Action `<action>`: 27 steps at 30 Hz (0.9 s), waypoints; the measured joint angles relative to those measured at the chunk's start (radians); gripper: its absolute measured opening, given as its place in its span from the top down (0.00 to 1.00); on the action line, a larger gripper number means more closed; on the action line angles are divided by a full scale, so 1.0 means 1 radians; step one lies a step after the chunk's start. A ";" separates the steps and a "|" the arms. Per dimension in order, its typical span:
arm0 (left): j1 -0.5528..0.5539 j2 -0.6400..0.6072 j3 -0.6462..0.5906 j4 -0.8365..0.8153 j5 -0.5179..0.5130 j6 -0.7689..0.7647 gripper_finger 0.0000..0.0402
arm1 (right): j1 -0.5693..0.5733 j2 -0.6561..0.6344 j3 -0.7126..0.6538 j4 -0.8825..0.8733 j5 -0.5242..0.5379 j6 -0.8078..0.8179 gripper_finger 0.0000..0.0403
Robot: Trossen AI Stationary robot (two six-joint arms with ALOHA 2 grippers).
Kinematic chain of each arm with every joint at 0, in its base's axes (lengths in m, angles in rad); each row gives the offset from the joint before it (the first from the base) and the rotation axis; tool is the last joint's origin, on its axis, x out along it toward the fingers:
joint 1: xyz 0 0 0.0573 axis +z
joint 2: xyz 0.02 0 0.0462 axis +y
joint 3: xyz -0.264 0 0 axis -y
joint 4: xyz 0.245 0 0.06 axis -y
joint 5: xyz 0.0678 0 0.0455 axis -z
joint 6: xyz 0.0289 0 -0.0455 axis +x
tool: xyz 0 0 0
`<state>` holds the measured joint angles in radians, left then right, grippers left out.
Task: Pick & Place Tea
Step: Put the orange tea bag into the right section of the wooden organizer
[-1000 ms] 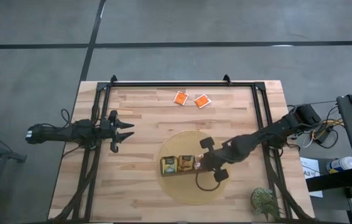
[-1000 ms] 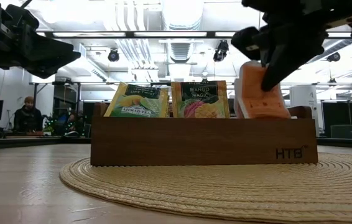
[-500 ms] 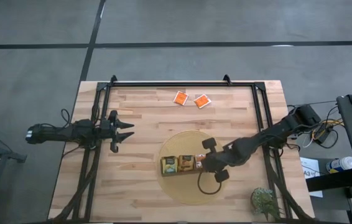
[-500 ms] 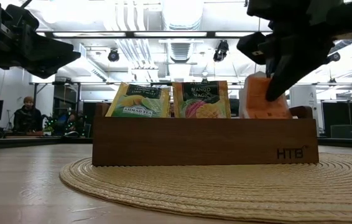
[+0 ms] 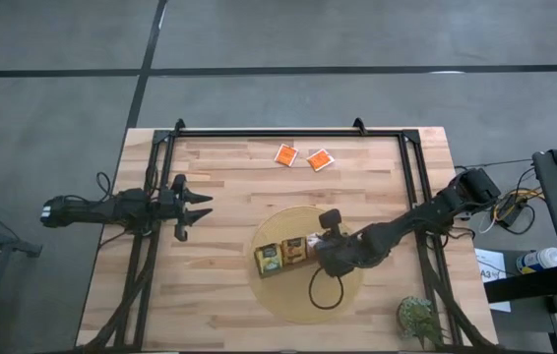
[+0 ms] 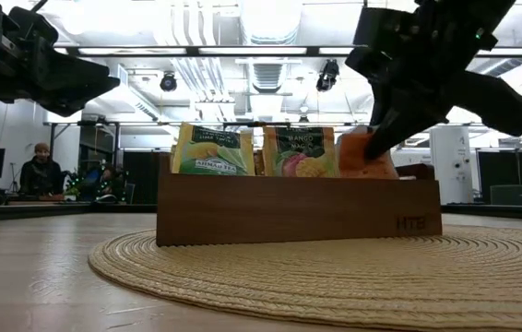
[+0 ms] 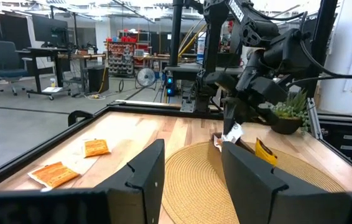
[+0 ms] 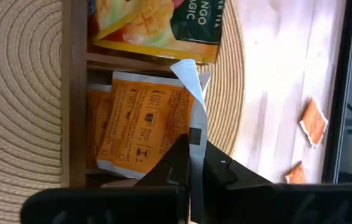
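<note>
Right end effector [image 6: 378, 138] pinching orange sachet [image 8: 140, 127], lowering it into right compartment of wooden tray [image 6: 298, 210]. Placing step. Next: let go, lift clear, fetch two orange sachets [image 5: 302, 157] far on desk [image 5: 219, 305]. Left end effector [image 5: 200, 206] spread, idle at left.

Brown wooden tray [image 5: 271, 272] on round woven mat [image 5: 288, 300], lower centre of high view; small potted plant [image 5: 417, 318] lower right; seated person [image 6: 40, 171] far left, low view

robotics lab, office chair [image 7: 5, 59], equipment racks [image 7: 126, 53]
</note>
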<state>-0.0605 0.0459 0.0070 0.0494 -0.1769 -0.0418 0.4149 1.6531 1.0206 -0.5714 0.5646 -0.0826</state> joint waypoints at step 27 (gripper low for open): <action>0.000 0.001 0.000 0.000 0.000 0.000 0.62 | -0.123 -0.016 -0.012 -0.001 -0.403 0.095 0.98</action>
<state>-0.0608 0.0471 0.0067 0.0494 -0.1768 -0.0421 0.2919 1.6375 1.0084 -0.5728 0.1614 0.0121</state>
